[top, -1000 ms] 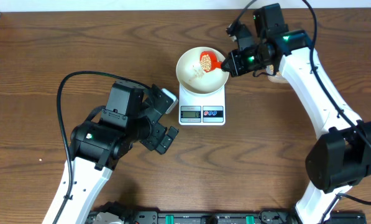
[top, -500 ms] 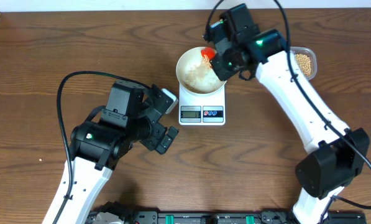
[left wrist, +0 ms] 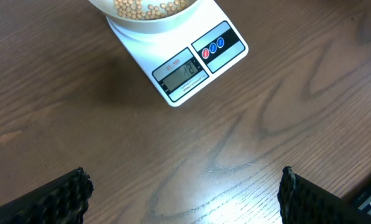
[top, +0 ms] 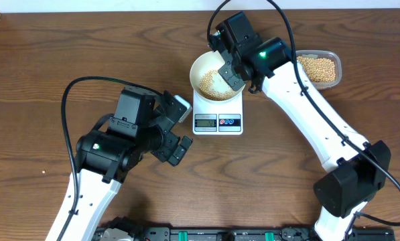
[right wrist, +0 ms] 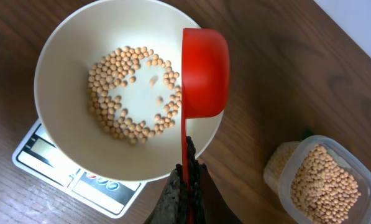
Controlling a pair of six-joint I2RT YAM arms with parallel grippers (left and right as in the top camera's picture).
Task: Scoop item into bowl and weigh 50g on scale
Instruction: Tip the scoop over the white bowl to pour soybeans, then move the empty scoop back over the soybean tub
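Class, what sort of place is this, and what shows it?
Likely a robotics lab workbench: two black-and-white robot arms at a brown wooden table, with a small white digital kitchen scale.

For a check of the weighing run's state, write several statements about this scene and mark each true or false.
1. The bowl sits on the scale. True.
2. The bowl is empty. False: beans lie in it.
3. The clear tub holds beans. True.
4. The red scoop lies inside the clear tub. False: the right gripper holds it, tipped on its side over the bowl's rim.
5. The left gripper grips the scale. False: it is open, holds nothing and is apart from the scale.
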